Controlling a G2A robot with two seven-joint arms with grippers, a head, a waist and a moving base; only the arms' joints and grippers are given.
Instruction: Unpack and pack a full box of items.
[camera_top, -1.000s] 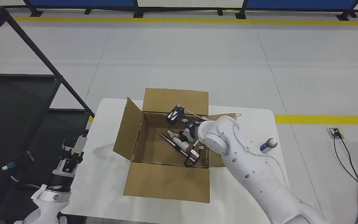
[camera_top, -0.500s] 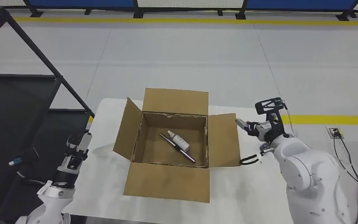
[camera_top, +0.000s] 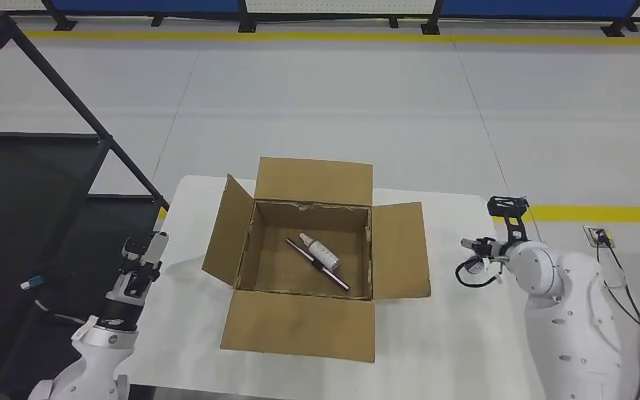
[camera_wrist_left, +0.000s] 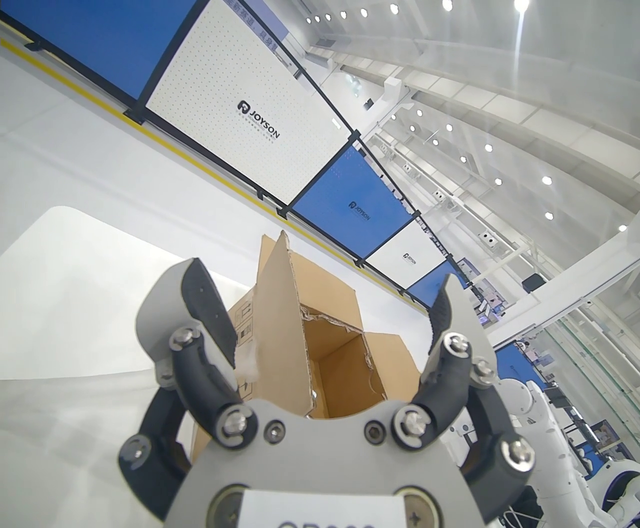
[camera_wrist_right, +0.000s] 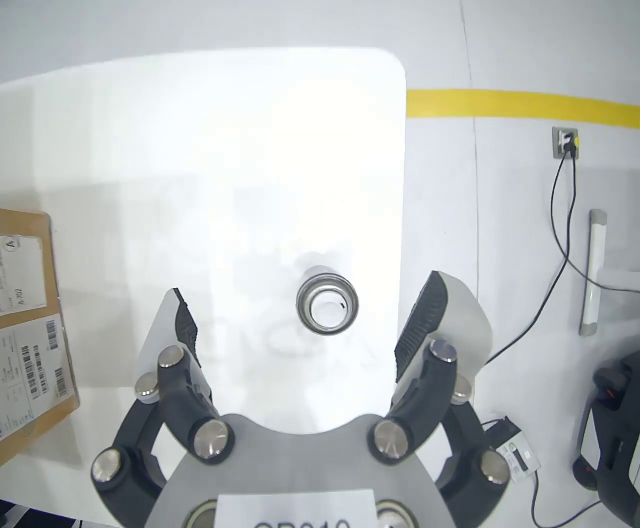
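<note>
The open cardboard box (camera_top: 300, 320) stands mid-table, all flaps folded out. Inside lie a small white bottle (camera_top: 319, 250) and a thin dark stick (camera_top: 330, 272). My right gripper (camera_top: 490, 243) hangs open over the table's right side, pointing down at a slant. In the right wrist view a metal can (camera_wrist_right: 327, 306) stands upright on the table below the right gripper (camera_wrist_right: 306, 287), between its spread fingers and apart from them. My left gripper (camera_top: 140, 256) is off the table's left edge, open and holding nothing. The left wrist view has the left gripper (camera_wrist_left: 320, 274) facing the box (camera_wrist_left: 330, 350) from a distance.
The box's right flap (camera_wrist_right: 30, 320), with labels on it, lies flat close to the can. The table's right edge (camera_wrist_right: 404, 200) runs just beyond the can. White table (camera_top: 190, 300) shows on both sides of the box. A black frame (camera_top: 110, 150) stands at the left.
My right arm has come out of the box and swung to the table's right side, ending above the can. The left arm has shifted only slightly.
</note>
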